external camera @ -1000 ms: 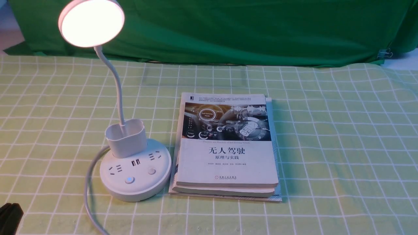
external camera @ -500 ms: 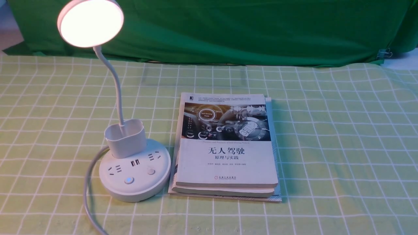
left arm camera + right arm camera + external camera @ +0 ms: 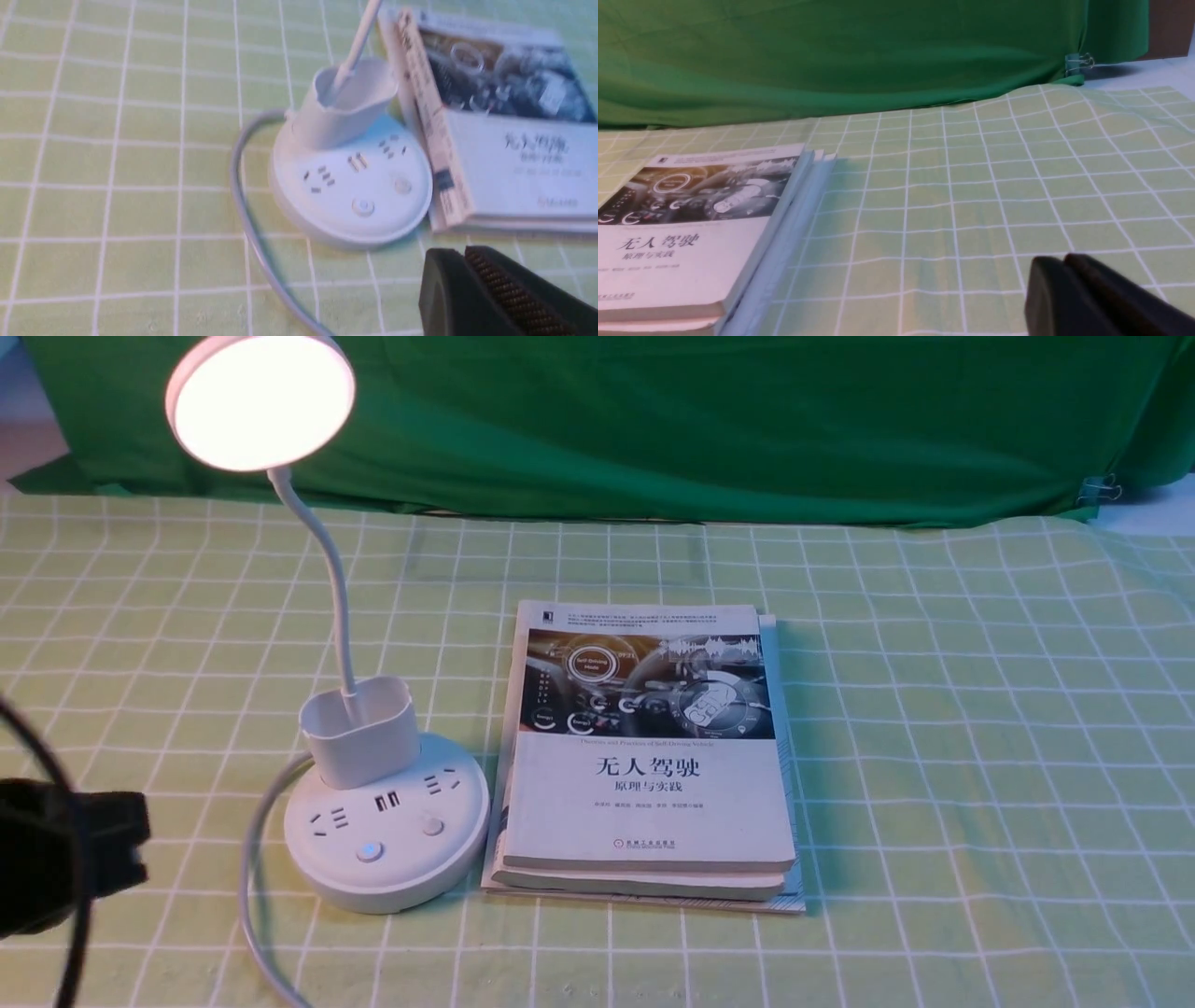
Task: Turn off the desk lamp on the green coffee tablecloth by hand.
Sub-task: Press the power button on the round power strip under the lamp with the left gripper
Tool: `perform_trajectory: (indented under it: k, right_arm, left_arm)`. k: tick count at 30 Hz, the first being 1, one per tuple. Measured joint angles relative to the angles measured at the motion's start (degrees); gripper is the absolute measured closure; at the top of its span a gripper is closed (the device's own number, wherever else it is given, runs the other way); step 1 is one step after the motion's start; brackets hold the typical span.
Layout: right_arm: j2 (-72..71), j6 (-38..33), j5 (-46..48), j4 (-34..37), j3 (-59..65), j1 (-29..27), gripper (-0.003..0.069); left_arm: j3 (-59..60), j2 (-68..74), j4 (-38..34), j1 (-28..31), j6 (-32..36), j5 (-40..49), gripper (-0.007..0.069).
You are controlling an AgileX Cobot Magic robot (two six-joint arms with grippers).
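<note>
The white desk lamp (image 3: 387, 831) stands on the green coffee tablecloth (image 3: 934, 756), left of centre. Its round head (image 3: 260, 401) glows, lit. The base has a blue-lit button (image 3: 371, 851) and a plain button (image 3: 432, 825). My left gripper (image 3: 131, 845) enters at the left edge, well left of the base and apart from it. In the left wrist view the gripper (image 3: 462, 254) is shut and empty, short of the lamp base (image 3: 350, 186). My right gripper (image 3: 1064, 262) is shut and empty over bare cloth, out of the front view.
A stack of books (image 3: 649, 756) lies right beside the lamp base and also shows in the left wrist view (image 3: 514, 154) and the right wrist view (image 3: 691, 233). The lamp's grey cable (image 3: 250, 896) runs to the front edge. A dark green cloth (image 3: 700, 420) hangs at the back.
My left arm showed at the bottom-left corner, dropped out of view, and now shows higher at the left edge, nearer the lamp. The lamp stays lit.
</note>
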Motion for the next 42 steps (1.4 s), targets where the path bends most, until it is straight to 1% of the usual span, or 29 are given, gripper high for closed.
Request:
perform_trajectory:
  k: [1, 2, 3, 7, 8, 9, 12, 13, 16, 24, 32, 42]
  right_arm:
    - [0.00, -0.01, 0.11, 0.00, 0.00, 0.00, 0.0630]
    - [0.00, 0.05, 0.11, 0.00, 0.00, 0.00, 0.0630]
    - [0.00, -0.04, 0.11, 0.00, 0.00, 0.00, 0.0630]
    - [0.00, -0.04, 0.11, 0.00, 0.00, 0.00, 0.0630]
    - [0.00, -0.04, 0.11, 0.00, 0.00, 0.00, 0.0630]
    - [0.00, -0.04, 0.11, 0.00, 0.00, 0.00, 0.0630]
    - [0.00, -0.04, 0.11, 0.00, 0.00, 0.00, 0.0630]
    - [0.00, -0.04, 0.11, 0.00, 0.00, 0.00, 0.0630]
    - [0.00, -0.04, 0.11, 0.00, 0.00, 0.00, 0.0630]
    - [0.00, -0.04, 0.11, 0.00, 0.00, 0.00, 0.0630]
    - [0.00, -0.04, 0.11, 0.00, 0.00, 0.00, 0.0630]
    - [0.00, -0.06, 0.04, 0.01, 0.00, 0.00, 0.0630]
  left_arm:
    - [-2.44, 6.04, 0.76, -2.30, 0.46, 1.43, 0.0606]
    - [-2.69, 6.67, 0.93, -2.60, 0.57, 1.56, 0.0606]
    - [-4.76, 12.45, 2.61, -5.67, 0.91, 2.29, 0.0606]
    - [-9.44, 23.78, 4.99, -12.00, 0.91, 4.64, 0.0606]
    - [-9.69, 24.96, 5.26, -12.66, 0.91, 4.91, 0.0606]
    - [-11.85, 29.05, 6.25, -14.81, 0.91, 6.11, 0.0606]
    - [-15.04, 35.08, 7.67, -17.75, 0.81, 7.72, 0.0606]
    - [-17.17, 39.05, 8.81, -19.49, 0.69, 8.83, 0.0606]
    - [-21.92, 45.52, 11.42, -21.82, -0.95, 10.10, 0.0606]
    - [-32.24, 54.96, 18.06, -22.01, -4.14, 11.63, 0.0606]
    - [-38.21, 62.77, 19.88, -21.17, -4.69, 12.67, 0.0606]
    - [-39.57, 67.42, 19.88, -21.14, -4.81, 10.63, 0.0606]
